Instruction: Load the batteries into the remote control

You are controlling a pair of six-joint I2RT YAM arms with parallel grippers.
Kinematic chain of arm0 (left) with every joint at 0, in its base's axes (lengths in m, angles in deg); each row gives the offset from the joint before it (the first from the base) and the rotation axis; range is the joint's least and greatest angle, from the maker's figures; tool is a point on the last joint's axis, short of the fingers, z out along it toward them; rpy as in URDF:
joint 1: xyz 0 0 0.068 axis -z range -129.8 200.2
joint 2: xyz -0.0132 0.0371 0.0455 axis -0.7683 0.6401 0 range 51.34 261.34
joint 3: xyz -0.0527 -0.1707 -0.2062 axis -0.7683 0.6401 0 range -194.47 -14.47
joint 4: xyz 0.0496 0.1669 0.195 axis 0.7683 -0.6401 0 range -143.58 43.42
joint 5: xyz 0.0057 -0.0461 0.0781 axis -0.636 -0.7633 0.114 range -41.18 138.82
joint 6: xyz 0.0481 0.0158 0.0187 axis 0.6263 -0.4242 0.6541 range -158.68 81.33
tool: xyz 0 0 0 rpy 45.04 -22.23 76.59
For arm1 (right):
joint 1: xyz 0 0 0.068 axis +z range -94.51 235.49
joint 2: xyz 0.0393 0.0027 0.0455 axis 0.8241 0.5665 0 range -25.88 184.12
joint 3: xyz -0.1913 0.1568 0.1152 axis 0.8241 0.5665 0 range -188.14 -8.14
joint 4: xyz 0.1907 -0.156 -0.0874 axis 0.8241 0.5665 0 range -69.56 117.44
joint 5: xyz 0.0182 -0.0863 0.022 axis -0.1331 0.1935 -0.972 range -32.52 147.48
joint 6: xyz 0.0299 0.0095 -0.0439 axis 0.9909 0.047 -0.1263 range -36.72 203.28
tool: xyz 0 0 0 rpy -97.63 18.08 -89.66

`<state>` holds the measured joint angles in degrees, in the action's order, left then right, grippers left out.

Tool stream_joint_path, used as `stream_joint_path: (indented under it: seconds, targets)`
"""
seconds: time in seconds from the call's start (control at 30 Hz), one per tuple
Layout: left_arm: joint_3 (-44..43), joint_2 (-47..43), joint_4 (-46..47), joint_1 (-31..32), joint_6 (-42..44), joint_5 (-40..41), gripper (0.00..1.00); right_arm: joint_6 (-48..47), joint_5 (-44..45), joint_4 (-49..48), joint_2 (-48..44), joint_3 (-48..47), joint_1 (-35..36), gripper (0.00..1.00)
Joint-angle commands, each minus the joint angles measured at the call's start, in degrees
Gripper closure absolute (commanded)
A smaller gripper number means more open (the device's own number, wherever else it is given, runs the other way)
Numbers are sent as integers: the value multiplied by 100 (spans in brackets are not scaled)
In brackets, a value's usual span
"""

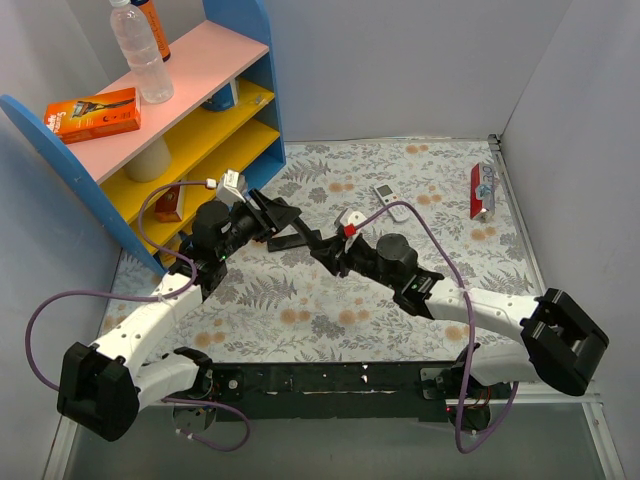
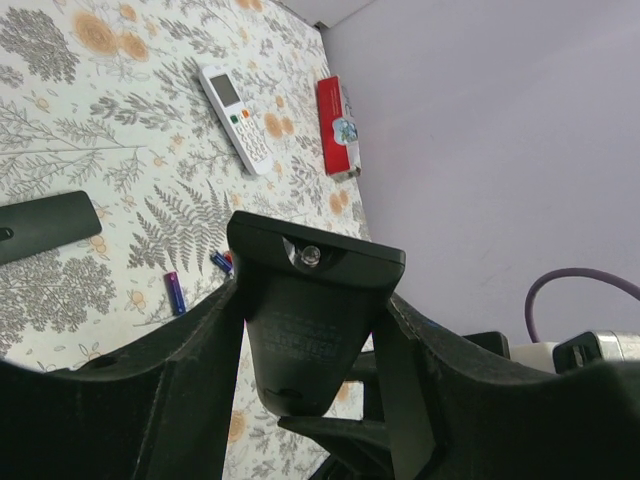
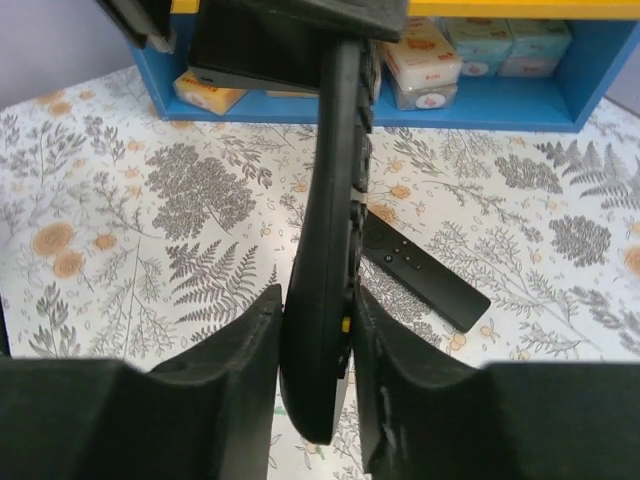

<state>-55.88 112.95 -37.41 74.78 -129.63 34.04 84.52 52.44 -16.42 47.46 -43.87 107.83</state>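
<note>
- Desk, floral cloth over it. Blue and yellow shelf standing at the far left corner.
- Both arms reaching in from the near edge and meeting over the desk's middle.
- Left gripper clamping one end of the remote control, a finger pressing on each side.
- Right gripper pinching the other end, with the remote sitting on edge between its pads.
- Remote hanging off the cloth, spanning from one gripper to the other.
- Short black bar lying flat on the cloth below the held remote.
- Red pack lying by the right edge, toward the far corner.
- White remote lying face up toward the far edge, left of the pack.
- Batteries lying loose near the bar's end. One purple-blue cell is sitting alone, and more are showing just beside it, partly hidden.
</note>
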Motion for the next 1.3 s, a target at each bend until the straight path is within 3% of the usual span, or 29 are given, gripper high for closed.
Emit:
stream_joint_path:
  seconds: [0.0, 0.07, 0.1, 0.17, 0.2, 0.33, 0.63, 0.83, 1.0, 1.1, 1.27]
  targets:
    - [-262, -210, -20, 3, -71, 11, 100, -106, 249, -515, 49, 48, 84, 71]
    - [-262, -228, -20, 12, -71, 2, 100, -106, 249, -515, 14, 57, 84, 90]
    - [-254, -254, -20, 12, -54, 2, 91, -106, 249, -550, -4, 74, 84, 95]
    - [-236, -298, 49, 12, 16, -50, 65, -45, 214, -603, -91, 101, 84, 99]
    - [-219, -315, 128, 3, 69, -94, 40, 77, 162, -655, -127, 110, 84, 99]
    - [-43, -587, 514, 12, 516, -217, 3, 359, -146, -717, -338, 92, 75, 99]
    - [940, -1537, 1867, -93, 1264, -437, 2, 1394, -1374, -673, -900, -66, -171, 99]
    - [1240, -1546, 3027, -120, 1116, -1516, 2, 2485, -2728, -1577, -848, -22, -531, 99]
    - [1354, -1362, 3705, -111, 861, -2168, 5, 3644, -3345, -2736, -646, 188, -865, 99]
    - [1355, -1239, 3978, -111, 729, -2414, 12, 4076, -3688, -3274, -461, 198, -936, 99]
    - [1293, -1028, 4400, -111, 492, -2678, 33, 4394, -3943, -3644, -189, 136, -944, 99]
